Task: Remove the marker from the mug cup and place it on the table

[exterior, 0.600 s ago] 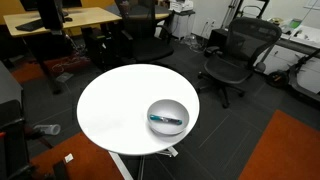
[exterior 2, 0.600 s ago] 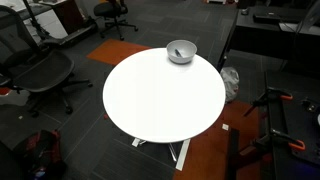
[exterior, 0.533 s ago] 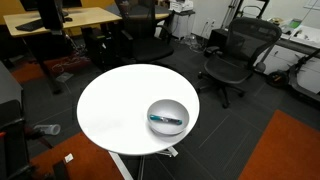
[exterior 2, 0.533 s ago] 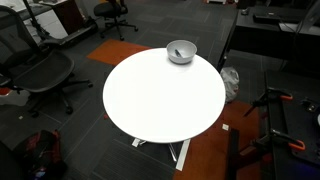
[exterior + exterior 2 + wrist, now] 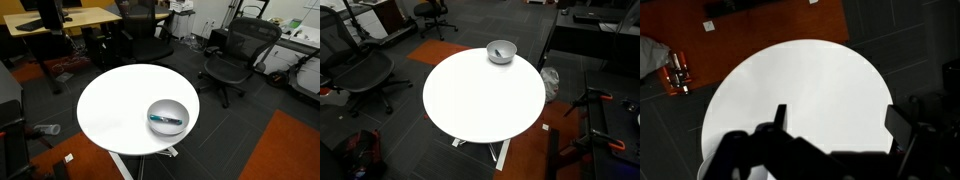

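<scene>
Near the rim of the round white worktop [image 5: 112,105], in an exterior view: the mug cup [image 5: 172,106], a wide, shallow, silvery-grey bowl with a pale rim, standing upright on the white surface. Inside it lies the marker [image 5: 166,119], a short slim stick with a dark body and a teal-blue part. It rests roughly level across the bottom of the bowl and sits wholly within the rim. In an exterior view taken from elsewhere, the mug cup [image 5: 506,58] stands at the far edge of the worktop [image 5: 480,100]; the marker shows there as a small dark stick inside it.

Wrist view: the hand [image 5: 838,112] appears as a dark, blurred outline along the lower border, looking down from well above the worktop [image 5: 810,75]. Its fingers [image 5: 780,117] stand wide apart, released, with bare white surface showing between them; nothing is grasped.

Surroundings: black office chairs [image 5: 235,55] and a wooden desk [image 5: 65,17] stand on dark flooring beyond the worktop. An orange-brown floor patch [image 5: 290,150] fills the lower right corner. Similar orange-brown flooring [image 5: 532,150] lies beside the white pedestal [image 5: 500,152], and more of it [image 5: 770,25] runs along the top of the wrist view. A small object [image 5: 678,72] lies at the left, too blurred to identify.
</scene>
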Controlling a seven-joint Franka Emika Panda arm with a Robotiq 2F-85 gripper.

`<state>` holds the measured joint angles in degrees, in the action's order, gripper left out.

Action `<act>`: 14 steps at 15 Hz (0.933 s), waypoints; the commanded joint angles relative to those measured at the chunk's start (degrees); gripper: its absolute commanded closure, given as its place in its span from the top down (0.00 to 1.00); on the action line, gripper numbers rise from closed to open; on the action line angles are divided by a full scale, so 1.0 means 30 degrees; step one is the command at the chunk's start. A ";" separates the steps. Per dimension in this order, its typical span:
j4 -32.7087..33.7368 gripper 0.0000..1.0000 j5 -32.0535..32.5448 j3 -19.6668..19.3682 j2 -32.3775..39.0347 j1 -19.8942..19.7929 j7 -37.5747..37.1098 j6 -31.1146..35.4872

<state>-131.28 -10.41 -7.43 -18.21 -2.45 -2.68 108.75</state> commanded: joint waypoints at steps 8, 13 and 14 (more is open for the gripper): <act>0.0818 1.00 0.1701 0.0638 0.2144 -0.1053 -0.2651 0.4699; 0.2170 1.00 0.3147 0.0422 0.4257 -0.1599 -0.4614 0.6414; 0.2559 1.00 0.3347 0.0349 0.4858 -0.1707 -0.4940 0.6636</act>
<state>-127.90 -2.49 -6.61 -8.85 -6.17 -13.95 127.04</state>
